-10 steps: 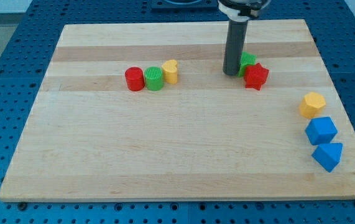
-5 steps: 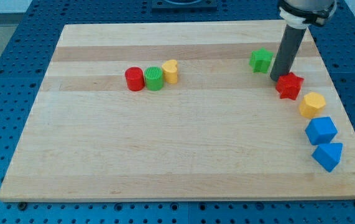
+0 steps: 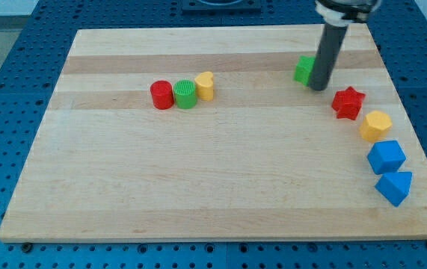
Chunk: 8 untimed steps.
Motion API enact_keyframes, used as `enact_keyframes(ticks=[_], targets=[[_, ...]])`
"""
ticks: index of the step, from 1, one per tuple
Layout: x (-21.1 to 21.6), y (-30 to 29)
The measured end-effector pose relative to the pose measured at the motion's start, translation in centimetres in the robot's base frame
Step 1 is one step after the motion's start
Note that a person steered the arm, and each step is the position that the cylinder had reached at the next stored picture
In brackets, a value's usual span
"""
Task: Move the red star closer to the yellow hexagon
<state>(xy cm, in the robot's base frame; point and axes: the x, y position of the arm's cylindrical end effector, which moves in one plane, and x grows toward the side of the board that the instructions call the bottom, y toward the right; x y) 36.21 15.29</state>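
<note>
The red star [image 3: 348, 102] lies on the wooden board at the view's right, just up and left of the yellow hexagon [image 3: 375, 125], with a small gap between them. My tip [image 3: 318, 87] is on the board to the left of the red star, apart from it, right beside the green star [image 3: 303, 69], which the rod partly hides.
A blue cube [image 3: 386, 158] and a blue triangular block [image 3: 394, 187] lie below the yellow hexagon near the board's right edge. A red cylinder [image 3: 161, 95], a green cylinder [image 3: 186, 94] and a yellow heart [image 3: 205, 85] sit in a row at the upper middle-left.
The red star was pushed right and down to beside the yellow hexagon. My tip has since drawn back left, off the red star, to the green star.
</note>
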Motion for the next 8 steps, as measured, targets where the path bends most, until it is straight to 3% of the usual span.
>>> enact_keyframes(ticks=[3,8], targets=[[5.1,-0.8],[4.0,4.9]])
